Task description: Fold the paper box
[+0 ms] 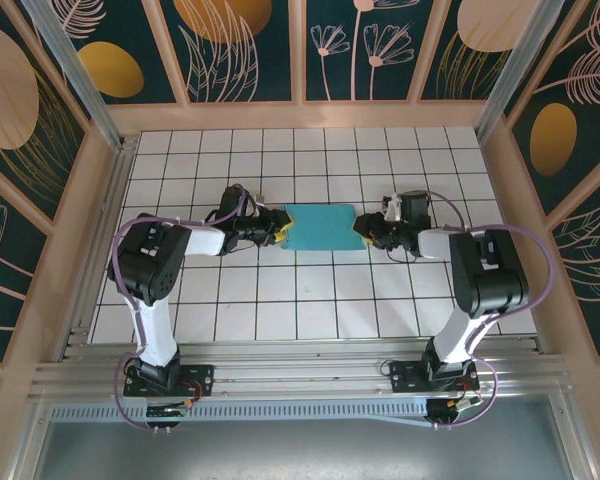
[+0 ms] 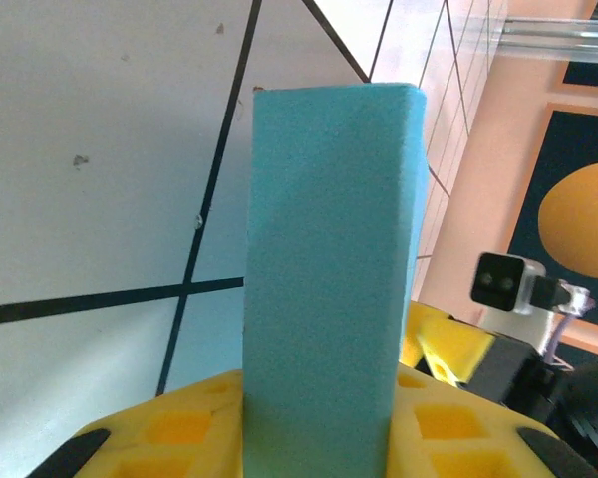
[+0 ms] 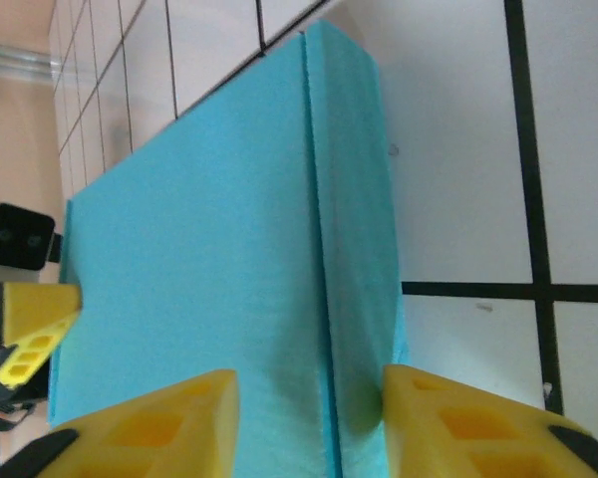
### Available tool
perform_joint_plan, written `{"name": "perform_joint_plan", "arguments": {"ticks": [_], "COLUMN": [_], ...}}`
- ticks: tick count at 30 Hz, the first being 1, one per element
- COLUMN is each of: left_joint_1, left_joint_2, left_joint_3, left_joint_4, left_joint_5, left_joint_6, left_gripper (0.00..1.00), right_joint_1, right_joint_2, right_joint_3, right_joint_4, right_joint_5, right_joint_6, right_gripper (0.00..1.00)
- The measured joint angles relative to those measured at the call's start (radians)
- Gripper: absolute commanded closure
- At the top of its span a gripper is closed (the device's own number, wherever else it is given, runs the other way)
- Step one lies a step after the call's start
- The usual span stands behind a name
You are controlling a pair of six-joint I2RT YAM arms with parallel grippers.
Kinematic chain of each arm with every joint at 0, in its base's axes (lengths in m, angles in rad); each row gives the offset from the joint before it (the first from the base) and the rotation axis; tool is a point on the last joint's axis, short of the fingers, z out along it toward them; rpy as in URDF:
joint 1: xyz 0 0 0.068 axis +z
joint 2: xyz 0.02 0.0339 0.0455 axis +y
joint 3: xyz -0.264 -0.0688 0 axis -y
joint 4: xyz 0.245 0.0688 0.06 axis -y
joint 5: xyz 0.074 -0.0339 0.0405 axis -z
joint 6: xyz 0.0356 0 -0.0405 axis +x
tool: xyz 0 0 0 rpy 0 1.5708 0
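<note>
The teal paper box [image 1: 320, 228] lies mid-table between both arms. My left gripper [image 1: 272, 228] is at its left end. In the left wrist view the box [image 2: 329, 259] rises as a narrow teal slab that fills the gap between the yellow fingers [image 2: 169, 428], and the gripper [image 2: 319, 438] is closing on it. My right gripper [image 1: 368, 232] is at the box's right end. In the right wrist view the box [image 3: 209, 269] shows a long crease. The gripper [image 3: 309, 418] stands open astride that crease, its right finger [image 3: 458, 418] touching the box's edge.
The floor is white tile with black lines [image 1: 280, 300], walled by wooden rails [image 1: 300, 115] at the back and sides. The other arm's camera [image 2: 503, 281] and yellow fingers show past the box.
</note>
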Motion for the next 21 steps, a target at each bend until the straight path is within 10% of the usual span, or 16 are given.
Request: {"name": "perform_joint_plan", "arguments": {"ticks": [10,21], "left_joint_1": [-0.002,-0.002], "left_joint_2": [-0.050,-0.062], "left_joint_3": [0.039,0.039], "left_joint_4": [-0.086,-0.097], "left_joint_5": [-0.027,-0.022], "left_joint_6": [-0.013,-0.012], "left_gripper": [0.75,0.74], "right_joint_1": [0.258,0.438], "right_joint_2": [-0.452,-0.451], "right_joint_3": [-0.138,-0.262], "right_joint_4": [0.212,0.250], "right_joint_5": [0.309,0.326], "right_joint_6": [-0.417,-1.208], "right_gripper": [0.40,0.17]}}
